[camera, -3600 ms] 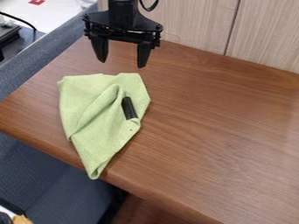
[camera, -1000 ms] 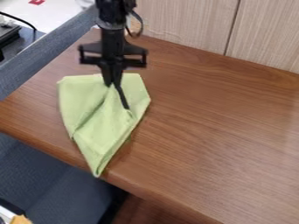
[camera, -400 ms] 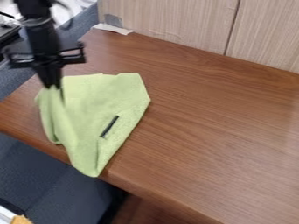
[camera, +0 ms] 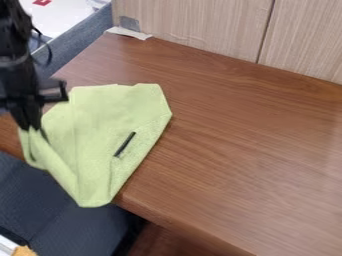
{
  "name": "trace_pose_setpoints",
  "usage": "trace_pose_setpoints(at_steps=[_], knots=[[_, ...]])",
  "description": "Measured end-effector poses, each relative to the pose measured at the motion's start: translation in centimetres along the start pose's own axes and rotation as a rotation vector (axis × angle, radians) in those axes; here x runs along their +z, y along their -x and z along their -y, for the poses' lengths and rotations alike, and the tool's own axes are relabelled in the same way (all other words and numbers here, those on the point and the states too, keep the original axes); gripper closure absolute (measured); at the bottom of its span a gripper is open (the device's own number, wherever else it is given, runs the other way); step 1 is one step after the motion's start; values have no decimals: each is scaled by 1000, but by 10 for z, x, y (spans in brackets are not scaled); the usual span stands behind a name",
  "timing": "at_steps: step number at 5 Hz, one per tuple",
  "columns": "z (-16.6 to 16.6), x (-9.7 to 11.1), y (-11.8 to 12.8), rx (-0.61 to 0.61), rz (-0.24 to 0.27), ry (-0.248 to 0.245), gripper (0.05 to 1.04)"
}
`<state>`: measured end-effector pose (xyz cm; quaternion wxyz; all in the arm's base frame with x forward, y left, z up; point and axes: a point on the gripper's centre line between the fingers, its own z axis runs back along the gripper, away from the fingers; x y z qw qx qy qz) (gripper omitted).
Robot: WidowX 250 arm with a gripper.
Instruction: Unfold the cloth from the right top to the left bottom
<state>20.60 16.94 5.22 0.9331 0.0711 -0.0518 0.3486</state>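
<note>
Blk strip (camera: 125,144) on cloth (camera: 93,115), white scrap (camera: 127,33) by wall (camera: 194,22) at tbl corner (camera: 117,44).

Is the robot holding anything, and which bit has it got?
Yes, the green cloth. The pincer has it pinched by its edge, at the far left of the picture.

Soft, matt cloth (camera: 100,125) with a faintly rough nap; under it, smooth wood-grained table (camera: 234,145), faintly glossy; behind the table, matt, streaky wood-look panel (camera: 200,25).
</note>
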Motion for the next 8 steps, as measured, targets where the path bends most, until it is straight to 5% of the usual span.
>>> trace_pose_setpoints(at_steps=[1, 3, 4, 5, 7, 8], knots=[[-7, -3, -1, 54, -28, -33, 853], [-8, 2, -7, 66, -44, -40, 279], [-9, 5, -9, 80, -54, -46, 79], [-6, 24, -12, 54, -42, -40, 77], [16, 73, -19, -29, 61, 72, 83], [28, 78, -20, -111, 69, 105, 83]])
